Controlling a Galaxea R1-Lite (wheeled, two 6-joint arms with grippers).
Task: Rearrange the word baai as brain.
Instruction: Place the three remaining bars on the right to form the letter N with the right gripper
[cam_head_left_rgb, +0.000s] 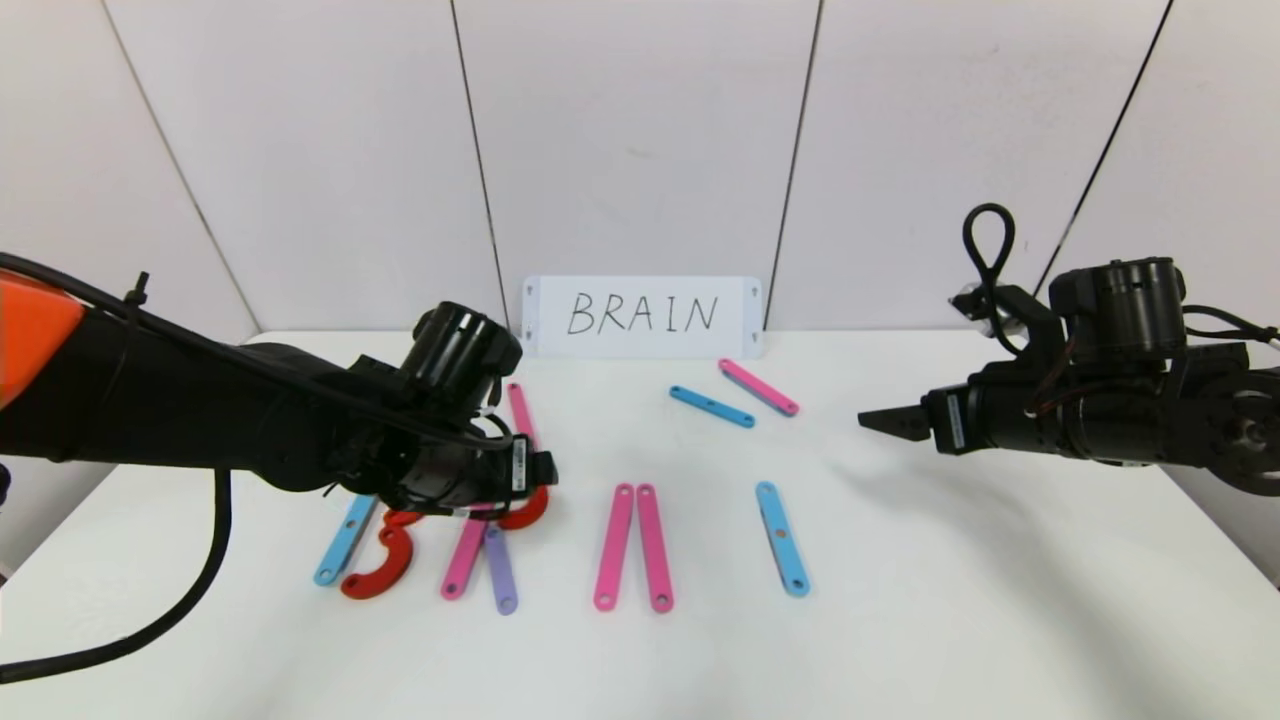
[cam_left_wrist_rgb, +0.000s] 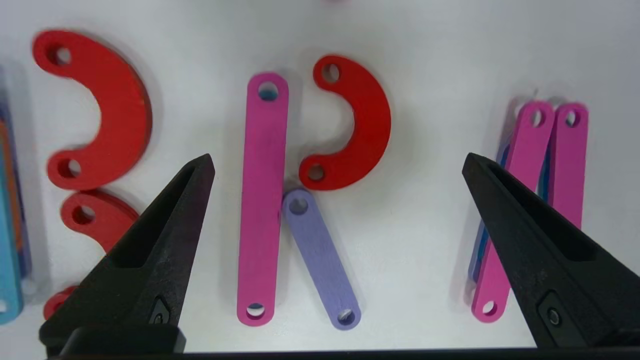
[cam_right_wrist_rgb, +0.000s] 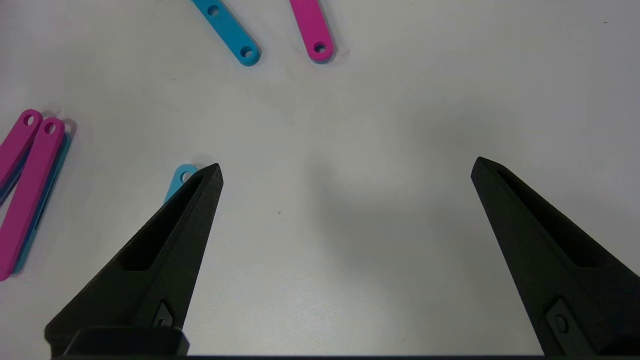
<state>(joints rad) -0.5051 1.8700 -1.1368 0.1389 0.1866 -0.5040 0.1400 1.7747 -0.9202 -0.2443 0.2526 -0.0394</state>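
The letters lie flat on the white table. At the left are a blue bar (cam_head_left_rgb: 345, 540) and a red curve (cam_head_left_rgb: 385, 560). Beside them a pink bar (cam_left_wrist_rgb: 262, 200), a red curve (cam_left_wrist_rgb: 357, 125) and a purple bar (cam_left_wrist_rgb: 322, 260) form an R. My left gripper (cam_left_wrist_rgb: 337, 160) hangs open above this R, holding nothing. Two pink bars (cam_head_left_rgb: 634, 545) stand close together in the middle, with a blue bar (cam_head_left_rgb: 782, 538) to their right. My right gripper (cam_head_left_rgb: 885, 422) hovers open and empty over bare table at the right.
A white card (cam_head_left_rgb: 642, 315) with handwritten BRAIN leans on the back wall. In front of it lie a loose blue bar (cam_head_left_rgb: 711, 406) and a loose pink bar (cam_head_left_rgb: 759, 387). Another pink bar (cam_head_left_rgb: 520, 410) lies behind my left wrist. One more red curve lies left of the R.
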